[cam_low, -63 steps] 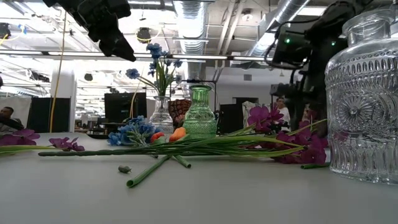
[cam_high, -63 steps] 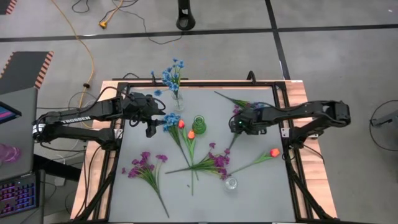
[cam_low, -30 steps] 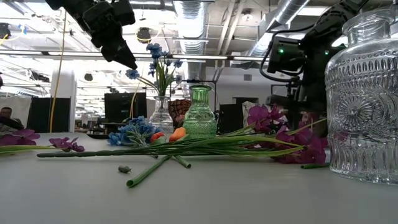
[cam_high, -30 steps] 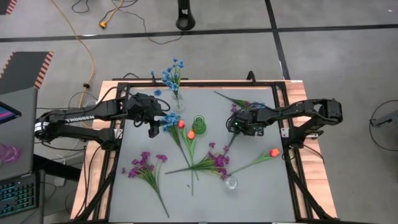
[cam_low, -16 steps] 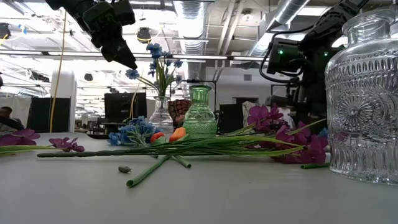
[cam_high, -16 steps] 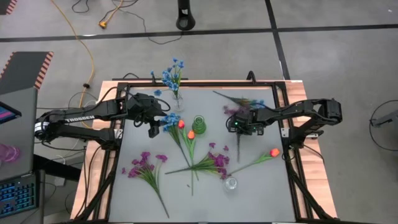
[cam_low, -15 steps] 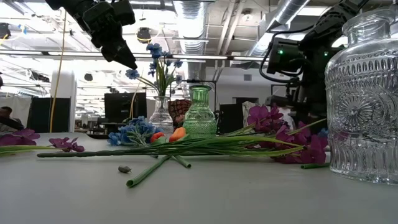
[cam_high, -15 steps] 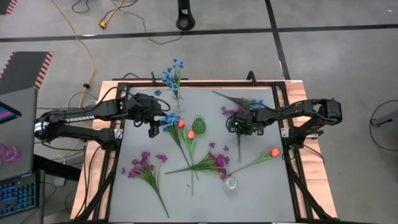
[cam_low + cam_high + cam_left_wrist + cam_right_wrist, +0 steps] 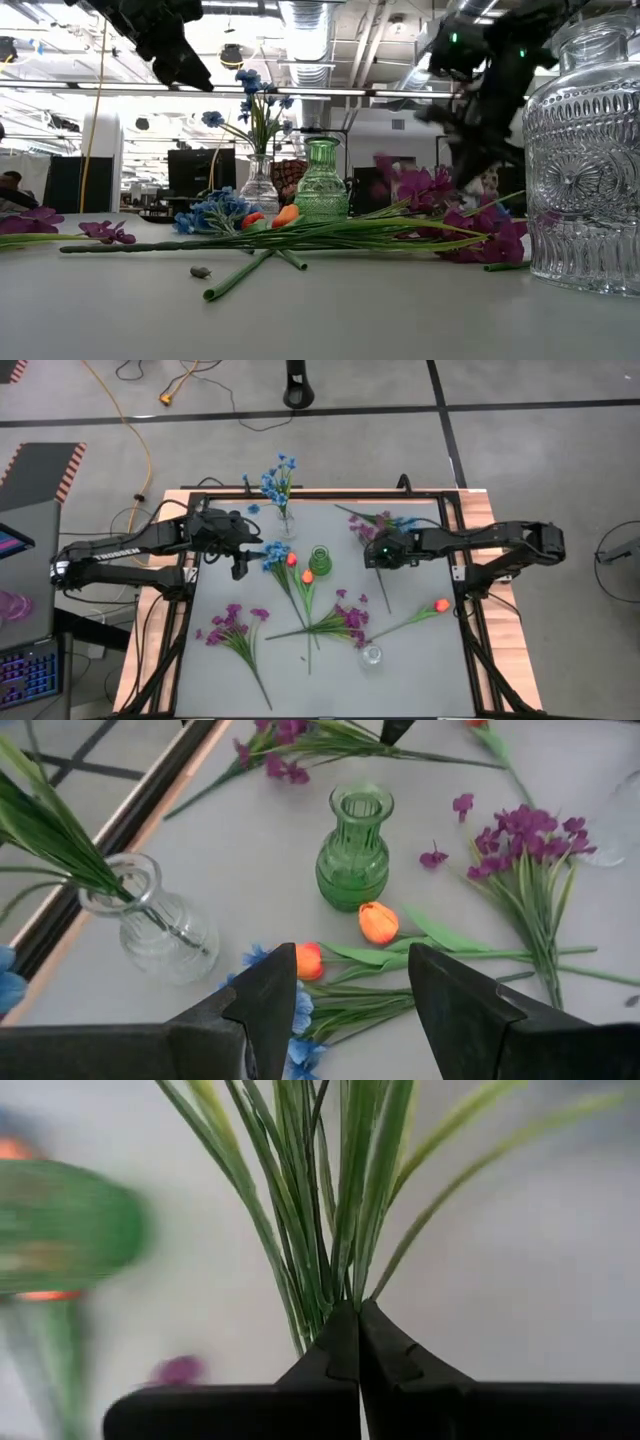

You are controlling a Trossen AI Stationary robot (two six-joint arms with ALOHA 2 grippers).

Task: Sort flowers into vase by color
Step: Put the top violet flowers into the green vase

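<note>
My right gripper (image 9: 378,553) is shut on a purple flower sprig (image 9: 366,522) over the table's far right part, just right of the green vase (image 9: 319,558). My left gripper (image 9: 238,563) hangs open above the blue cluster and orange tulip buds (image 9: 378,922) lying left of that vase. A clear vase (image 9: 286,523) at the far side has blue flowers standing in it. Another clear vase (image 9: 372,654) stands near the front. More purple sprigs (image 9: 236,626) and an orange tulip (image 9: 440,604) lie flat on the table. My right gripper pinches the purple sprig between its two fingers where the green leaves gather on the stem (image 9: 343,1292). In the high view the purple blooms (image 9: 362,520) point toward the far edge and the bare stem (image 9: 386,595) trails toward the near edge. In the low view the sprig (image 9: 400,180) shows raised above the flowers on the table.
A bundle of purple sprigs and green stems (image 9: 340,623) lies across the table's middle, between the green vase and the near clear vase. A black frame (image 9: 455,560) runs along the table's edges. Cables lie on the floor beyond the far edge.
My right gripper has shut on the purple sprig, risen and shifted a little toward the table's left. The sprig has come up off the table and swung, its blooms now nearer the green vase. My left gripper has risen slightly.
</note>
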